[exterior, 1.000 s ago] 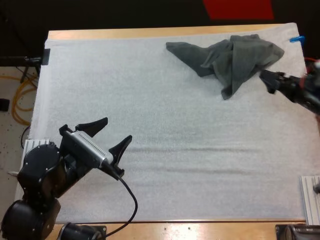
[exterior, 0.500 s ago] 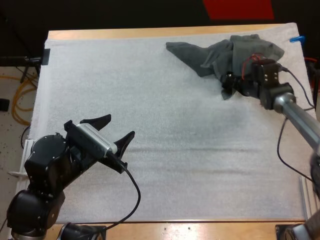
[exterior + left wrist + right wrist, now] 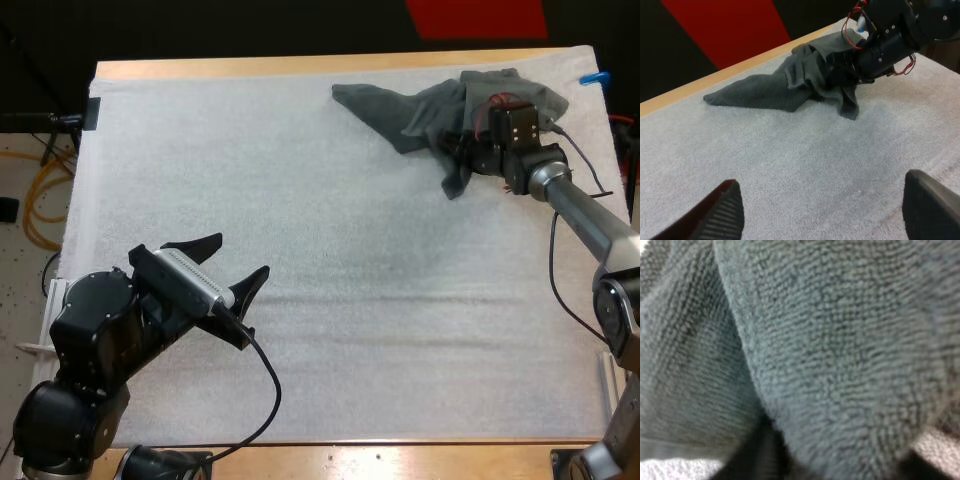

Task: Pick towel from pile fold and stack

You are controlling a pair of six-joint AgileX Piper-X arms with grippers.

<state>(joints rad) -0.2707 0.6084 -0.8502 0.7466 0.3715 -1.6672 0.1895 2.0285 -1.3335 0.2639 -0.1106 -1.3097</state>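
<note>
The towel (image 3: 420, 115) lay crumpled at the far right corner of the white mat (image 3: 300, 200). Its top came close to the mat's far edge, and the wooden strip of the bench (image 3: 250, 68) showed just beyond. It was one dark grey-green heap. A long flat point reached out to your left along the mat, a bunched middle rose in folds, and a narrow tail hung toward you. In the left wrist view the towel (image 3: 790, 85) had that same pointed wedge lying flat, with the folds piled up beside the other arm. Close up in the right wrist view the cloth (image 3: 840, 340) showed a looped, nubbly pile, with a rounded fold overlapping a flatter layer.

Your right gripper (image 3: 468, 150) was pushed into the towel's near right side, at the top of the hanging tail, and its tip was buried in the cloth. You could not make out from any view whether it had hold of the towel.

From the towel toward you and to your left, the mat ran bare all the way, giving you wide room to spread cloth.

Your left gripper (image 3: 236, 256) hung over the near left part of the mat, well apart from the towel. Its fingers (image 3: 722, 212) were spread wide with nothing between them, and bare mat lay below.
</note>
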